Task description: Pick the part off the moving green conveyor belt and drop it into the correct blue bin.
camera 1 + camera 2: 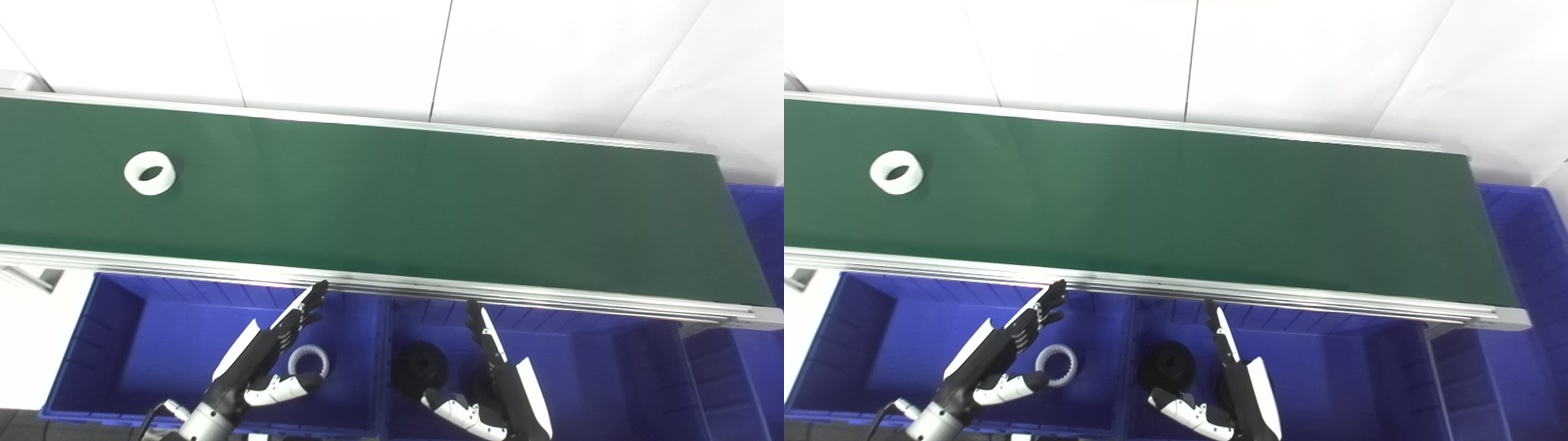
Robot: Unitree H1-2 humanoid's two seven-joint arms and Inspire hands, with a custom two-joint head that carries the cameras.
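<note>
- A white ring-shaped part lies flat on the green conveyor belt, far toward the belt's left end and well apart from both hands.
- The left hand hovers over the left blue bin, fingers stretched out toward the belt's near rail and thumb spread to the side; it holds nothing.
- Just beside that thumb, a white toothed ring rests on the left bin's floor.
- The right hand hangs over the middle blue bin, fingers straight, thumb splayed left, empty as well.
- A black round part sits in the middle bin, just left of the right hand.
- A 3rd blue bin stands past the belt's right end.
</note>
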